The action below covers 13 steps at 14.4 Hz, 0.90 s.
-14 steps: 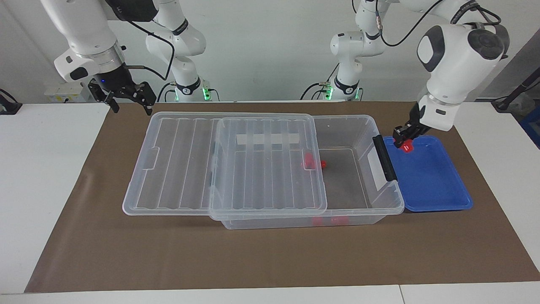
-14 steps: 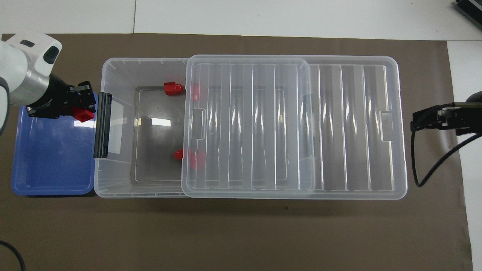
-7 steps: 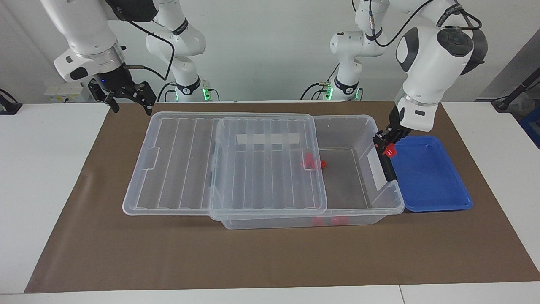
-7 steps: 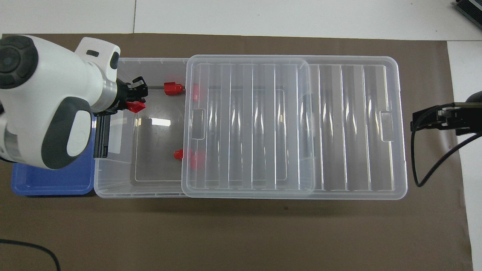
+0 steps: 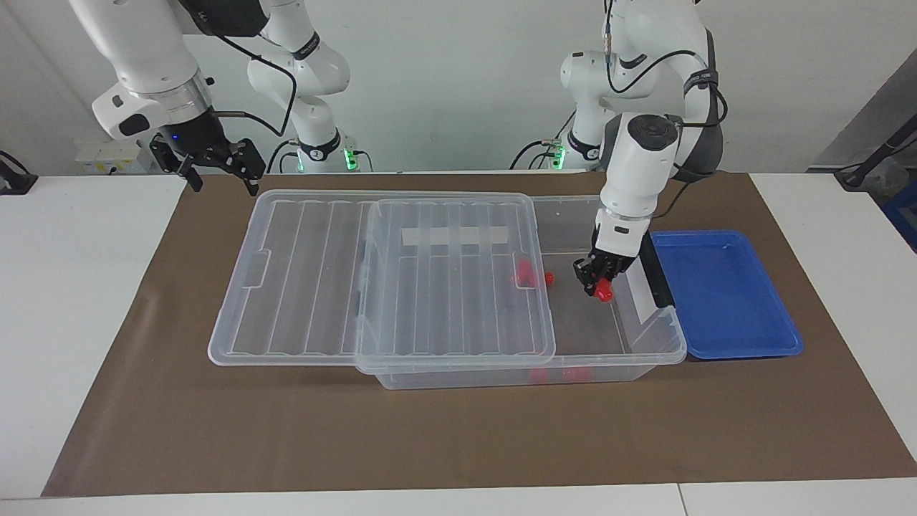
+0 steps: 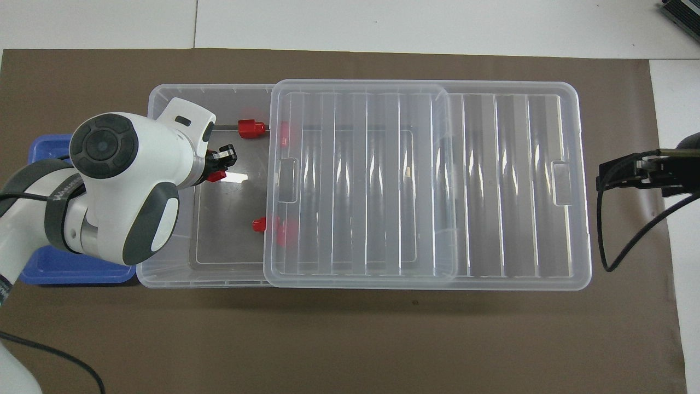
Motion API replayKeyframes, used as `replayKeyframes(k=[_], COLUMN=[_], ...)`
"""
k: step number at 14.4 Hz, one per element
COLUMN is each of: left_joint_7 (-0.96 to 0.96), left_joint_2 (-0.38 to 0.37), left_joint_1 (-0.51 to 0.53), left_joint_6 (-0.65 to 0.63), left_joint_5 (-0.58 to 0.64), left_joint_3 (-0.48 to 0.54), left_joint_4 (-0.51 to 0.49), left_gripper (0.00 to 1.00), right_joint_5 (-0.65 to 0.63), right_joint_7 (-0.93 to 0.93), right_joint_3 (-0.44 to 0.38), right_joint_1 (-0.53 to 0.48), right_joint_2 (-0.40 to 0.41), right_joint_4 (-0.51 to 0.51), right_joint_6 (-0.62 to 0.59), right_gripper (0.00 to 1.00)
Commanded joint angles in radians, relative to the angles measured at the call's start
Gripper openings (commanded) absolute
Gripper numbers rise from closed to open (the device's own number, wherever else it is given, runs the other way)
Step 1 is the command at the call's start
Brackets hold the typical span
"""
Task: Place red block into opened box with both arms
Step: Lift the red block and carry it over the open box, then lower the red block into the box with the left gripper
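The left hand (image 5: pixel 600 279) is closed on the red block (image 5: pixel 604 290) and holds it over the uncovered end of the box (image 5: pixel 648 337), beside the black handle bar (image 5: pixel 655 269). The right hand (image 5: pixel 218 163), fingers wide apart, waits over the brown mat (image 5: pixel 458 430) on the surface, at the end of the slid-back lid (image 5: pixel 301 279). Two, perhaps more, red pieces (image 6: pixel 251 128) lie in the box. The blue tray (image 5: pixel 723 301) sits beside it.

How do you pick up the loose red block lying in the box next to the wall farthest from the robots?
Pinch the loose block by its flat boxy body, not the round stud. Probably come straight down from above: the box is open there, while its wall and the lid crowd the block's sides.
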Motion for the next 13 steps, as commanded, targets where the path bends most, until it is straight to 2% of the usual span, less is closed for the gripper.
replayKeyframes(k=[1,2,4,7,13], left_joint_7=[0.028,0.028,0.029,0.086,0.174], left_joint_2=[0.013,0.049,0.087,0.121,0.143], left_joint_1=[-0.008,-0.011,-0.012,-0.012,0.009], left_joint_6=[0.097,0.118,0.183,0.192,0.237], left_joint_5=[0.057,0.096,0.103,0.111,0.111], left_joint_3=[0.005,0.004,0.004,0.004,0.005], left_joint_4=[-0.066,-0.066,-0.066,-0.066,-0.100], left_gripper=[0.00,0.00,0.00,0.00,0.00], right_joint_5=[-0.002,-0.002,-0.002,-0.002,-0.002], right_joint_7=[0.018,0.018,0.018,0.018,0.016], right_joint_3=[0.007,0.007,0.007,0.007,0.007], right_joint_1=[-0.010,-0.010,-0.010,-0.010,-0.010], right_joint_2=[-0.017,-0.017,-0.017,-0.017,-0.017], right_joint_4=[-0.017,-0.017,-0.017,-0.017,-0.018], right_joint_6=[0.003,0.003,0.003,0.003,0.003], right_gripper=[1.00,1.00,1.00,1.00,1.00])
